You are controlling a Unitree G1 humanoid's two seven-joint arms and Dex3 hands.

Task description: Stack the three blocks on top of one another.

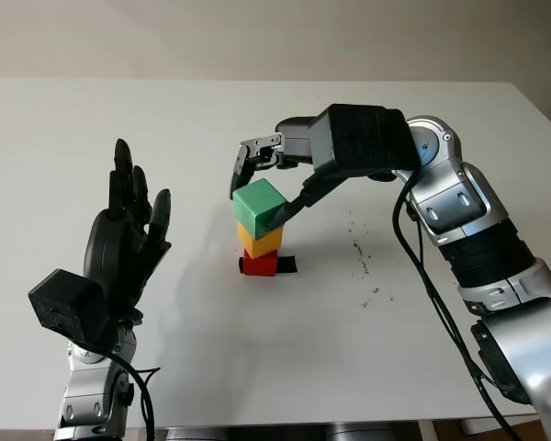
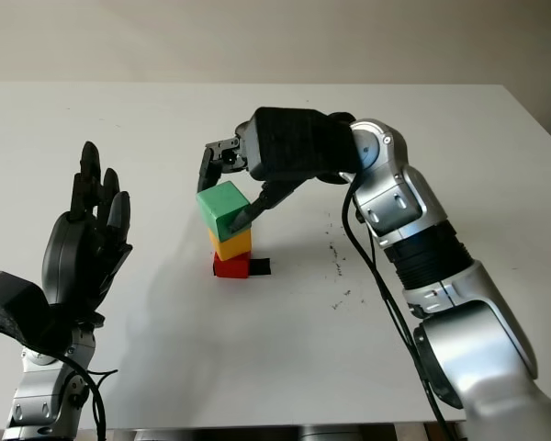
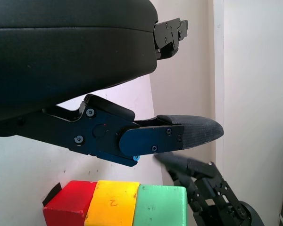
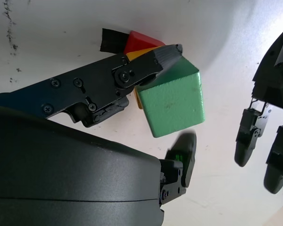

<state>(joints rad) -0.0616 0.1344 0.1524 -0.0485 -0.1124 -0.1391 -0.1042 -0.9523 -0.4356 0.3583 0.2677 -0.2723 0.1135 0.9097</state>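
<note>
Green block [image 1: 259,204] atop yellow block [image 1: 260,241] and red block [image 1: 260,265], right robot hand [image 1: 266,188] clamped on it.

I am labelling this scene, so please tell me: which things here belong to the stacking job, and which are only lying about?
Belongs to the job:
- green block, top of the stack
- yellow block, middle
- red block, bottom
- right hand, around the green block

Only lying about:
- black tape beside the red block
- dark specks on the white table
- left hand, open, raised

Red block [image 4: 140,39] mostly hidden — behind right robot hand [image 4: 179,96] finger.
</note>
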